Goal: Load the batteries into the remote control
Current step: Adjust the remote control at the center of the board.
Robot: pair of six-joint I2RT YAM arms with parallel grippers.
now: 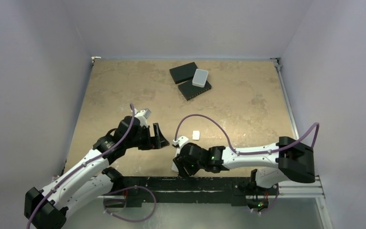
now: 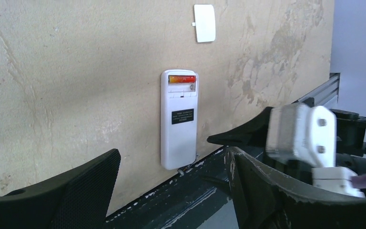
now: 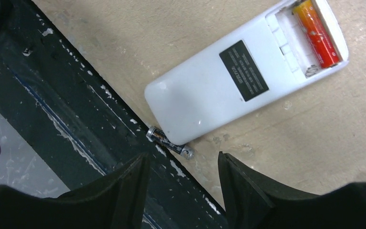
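- Down low at the near edge, the right gripper [image 3: 183, 161] hovers with its two fingers spread apart, nothing between them.
- Just past those fingertips lies the dark battery [image 3: 168, 141]. It is on the table [image 1: 248, 109] right by the black rail [image 3: 66, 105], touching the bottom end of the remote control [image 3: 205, 100] and partly tucked under it.
- The remote lies back-up, its compartment open. The red-orange battery [image 3: 316, 32] sits in the slot nearest the top end, and the slot beside it shows bare white plastic.
- The left gripper [image 2: 171, 157] faces the remote, jaws wide apart and holding nothing.
- Beyond the remote, a small white battery cover [image 2: 204, 23] lies alone, well apart from it.
- At the far end, two black flat boxes [image 1: 183, 72] touch at a corner, with a pale grey box [image 1: 200, 77] sitting on them.
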